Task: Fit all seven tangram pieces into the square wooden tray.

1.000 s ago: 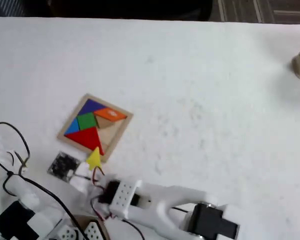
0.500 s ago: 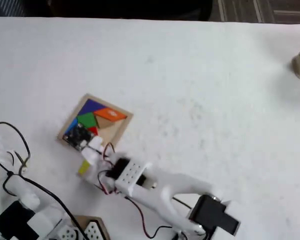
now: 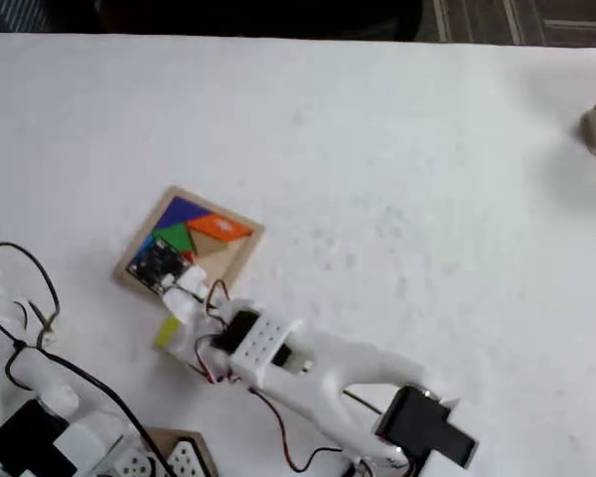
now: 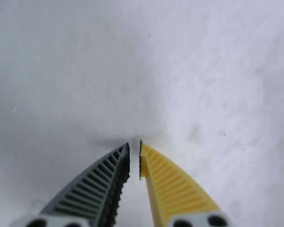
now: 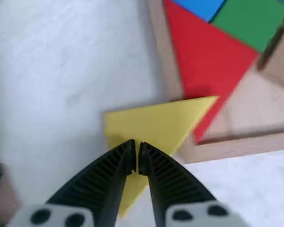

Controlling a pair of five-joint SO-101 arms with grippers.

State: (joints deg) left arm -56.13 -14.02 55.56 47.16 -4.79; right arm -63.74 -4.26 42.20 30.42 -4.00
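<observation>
Piece: yellow wooden triangle (image 5: 154, 126), one corner lapping the rim of the square wooden tray (image 5: 159, 56), the rest on the white table (image 5: 61, 71).
Tray contents: flat red triangle (image 5: 203, 52), with blue, green and orange pieces.
Right gripper (image 5: 137, 152): jaws nearly together, empty, tips over the yellow triangle.
Left gripper (image 4: 135, 149): narrowed to a slit, empty, over the table.

You are at what looks like a robotics lab or maker's workspace. The bench (image 3: 397, 149) is covered in plain white, and the arm (image 3: 318, 373) on it is built of white printed parts with a black motor block (image 3: 422, 432) left bare. Loose black cables (image 3: 40, 288) and thin red wires (image 3: 214, 363) trail over the bench. An uncovered circuit board (image 3: 157, 263) sits near the arm's tip, and a strip of striped floor (image 3: 497, 20) shows past the far edge.
</observation>
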